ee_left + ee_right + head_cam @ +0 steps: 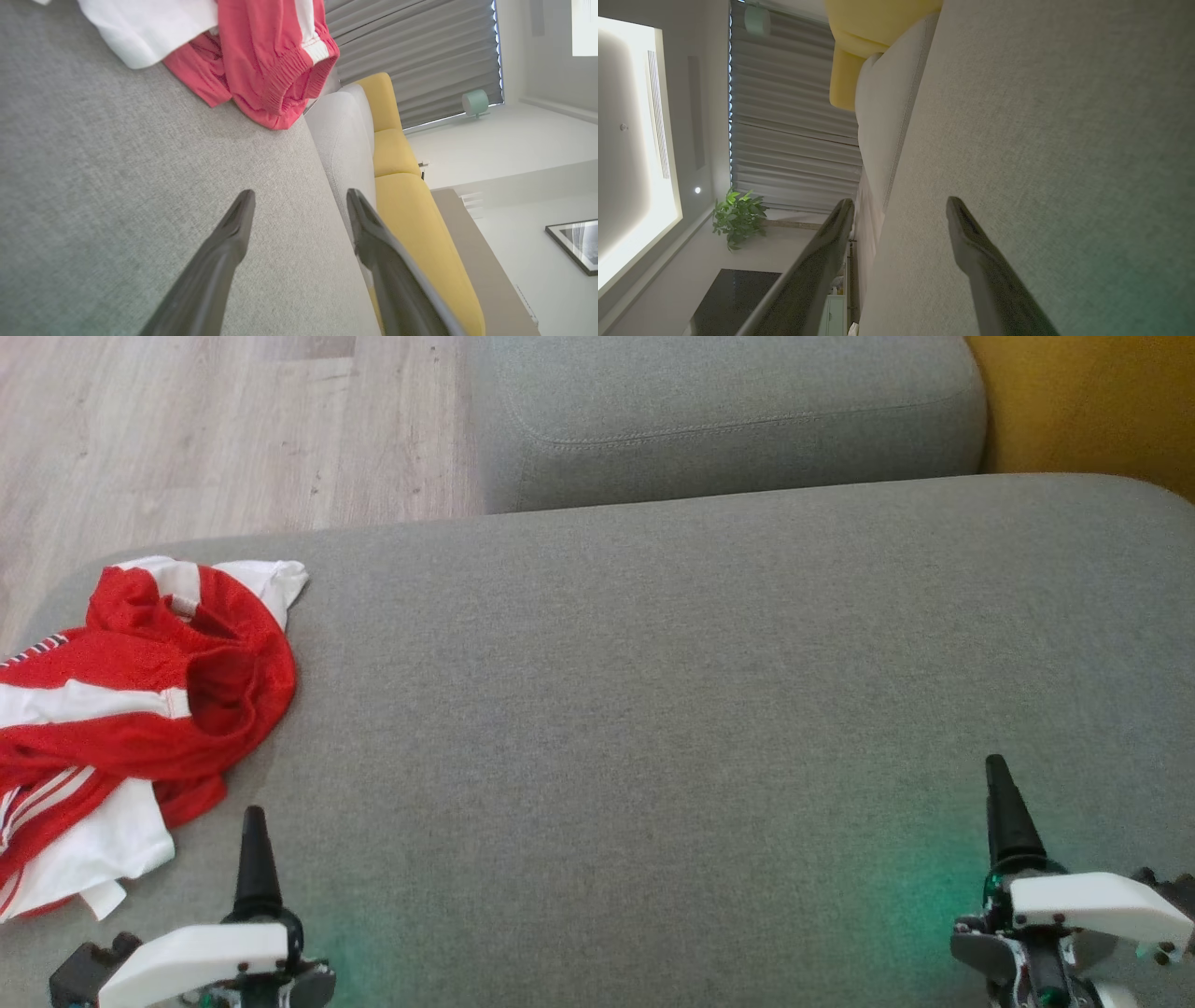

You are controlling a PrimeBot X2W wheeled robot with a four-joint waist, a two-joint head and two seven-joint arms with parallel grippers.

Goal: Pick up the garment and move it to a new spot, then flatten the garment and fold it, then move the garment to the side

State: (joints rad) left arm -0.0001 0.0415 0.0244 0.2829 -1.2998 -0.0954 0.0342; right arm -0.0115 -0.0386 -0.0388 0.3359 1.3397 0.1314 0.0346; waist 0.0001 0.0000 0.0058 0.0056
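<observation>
where it lies bunched on the cushion (653,663), the garment (112,845) shows red and white. left hand (299,198) and right hand (899,205) hover open, empty.

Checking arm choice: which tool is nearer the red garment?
Left. The left tool is just right of the garment, not touching; the right tool is far across the grey cushion.

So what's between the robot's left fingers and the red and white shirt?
Nothing. There is just a bare strip of grey cushion between the left fingers and the garment. You can see it in the head view and the left wrist view.
</observation>
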